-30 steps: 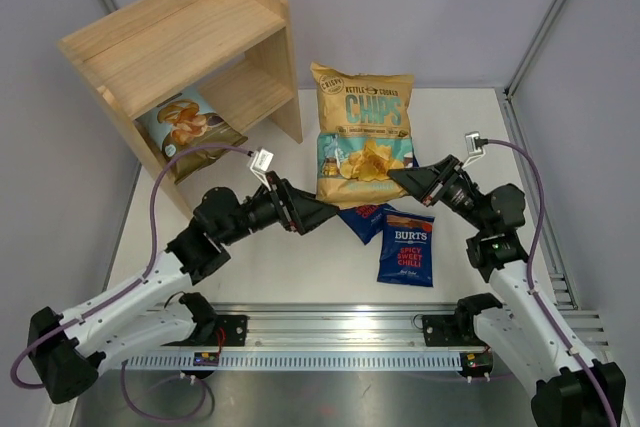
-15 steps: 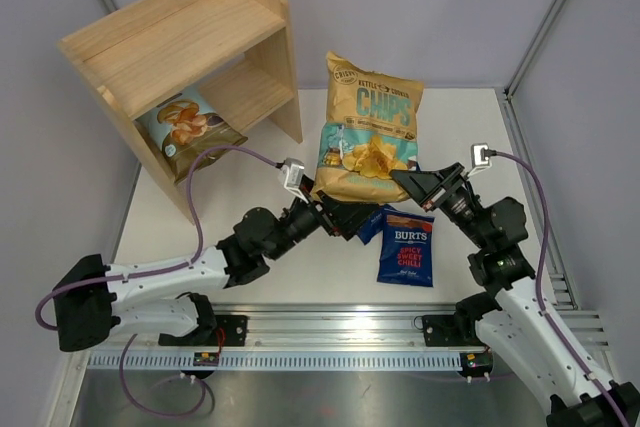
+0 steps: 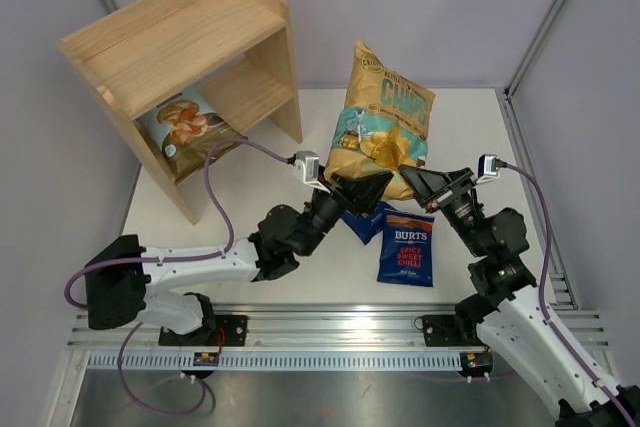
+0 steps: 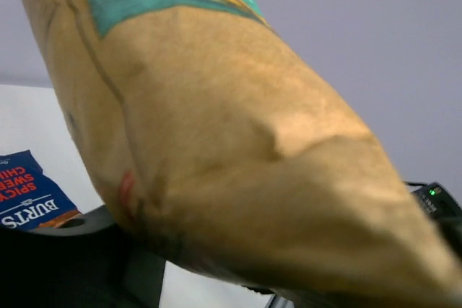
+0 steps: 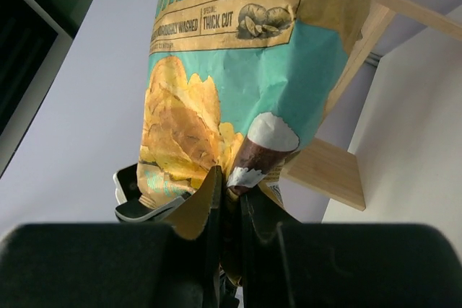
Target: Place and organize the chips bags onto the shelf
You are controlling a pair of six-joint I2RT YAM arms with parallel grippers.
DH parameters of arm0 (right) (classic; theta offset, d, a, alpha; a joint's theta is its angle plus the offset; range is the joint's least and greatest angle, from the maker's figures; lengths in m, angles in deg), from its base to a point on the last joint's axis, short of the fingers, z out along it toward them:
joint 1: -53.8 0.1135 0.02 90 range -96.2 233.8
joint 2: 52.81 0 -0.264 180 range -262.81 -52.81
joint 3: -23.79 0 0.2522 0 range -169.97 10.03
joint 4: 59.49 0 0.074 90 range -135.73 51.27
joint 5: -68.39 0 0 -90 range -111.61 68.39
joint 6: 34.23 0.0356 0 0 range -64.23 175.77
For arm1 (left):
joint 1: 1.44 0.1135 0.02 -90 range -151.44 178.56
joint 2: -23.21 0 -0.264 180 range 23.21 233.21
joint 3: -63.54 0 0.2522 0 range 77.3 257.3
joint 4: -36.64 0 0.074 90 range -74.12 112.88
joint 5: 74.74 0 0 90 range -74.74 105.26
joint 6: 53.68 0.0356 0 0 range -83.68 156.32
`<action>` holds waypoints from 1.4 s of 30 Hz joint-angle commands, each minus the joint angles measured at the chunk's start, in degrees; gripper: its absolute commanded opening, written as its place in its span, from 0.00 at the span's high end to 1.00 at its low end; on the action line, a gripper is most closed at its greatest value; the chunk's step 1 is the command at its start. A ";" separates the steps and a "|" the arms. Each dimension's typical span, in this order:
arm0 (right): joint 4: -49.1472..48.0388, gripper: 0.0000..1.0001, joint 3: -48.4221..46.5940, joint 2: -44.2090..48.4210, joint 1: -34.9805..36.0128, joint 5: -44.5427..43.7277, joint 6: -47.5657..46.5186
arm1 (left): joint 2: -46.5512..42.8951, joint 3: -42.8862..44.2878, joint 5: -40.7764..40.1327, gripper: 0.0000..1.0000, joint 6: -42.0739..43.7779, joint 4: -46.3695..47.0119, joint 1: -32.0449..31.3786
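Observation:
The tan-yellow Chips bag (image 3: 388, 112) hangs upright over the table's middle, leaning right. My right gripper (image 3: 410, 179) is shut on its bottom edge, and in the right wrist view that gripper (image 5: 231, 178) pinches the crimped seam of the bag (image 5: 216, 99). My left gripper (image 3: 372, 185) is closing round the bag's lower left corner. In the left wrist view the bag (image 4: 238, 156) fills the frame and hides most of the fingers. A pale Cassava Chips bag (image 3: 185, 127) stands in the lower tier of the wooden shelf (image 3: 180, 37). One dark blue Burts bag (image 3: 406, 247) lies flat on the table. Another Burts bag (image 3: 360, 223) is half under the left gripper.
The shelf stands at the far left with a bare top tier. Its lower board (image 5: 325, 171) shows behind the bag in the right wrist view. A Burts bag (image 4: 29, 192) lies just below the left wrist. A metal rail (image 3: 340, 332) runs along the near edge.
The Chips bag has risen and shifted right, now tilted. My left arm has swung right under it and its jaws have narrowed onto the bag's lower corner. The right gripper kept its hold.

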 commanded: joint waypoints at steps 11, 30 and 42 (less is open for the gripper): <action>14.27 0.16 -6.54 3.93 2.19 -4.74 -8.88 | -3.67 -10.00 -12.85 0.87 -2.10 11.95 -1.64; 42.28 0.01 -13.58 13.16 2.19 -22.86 -26.65 | -13.87 -17.59 -31.31 0.90 3.08 19.60 -1.82; 41.93 0.01 -16.04 12.64 2.19 -21.10 -28.15 | -13.87 -12.41 -29.74 0.91 -0.25 14.86 10.29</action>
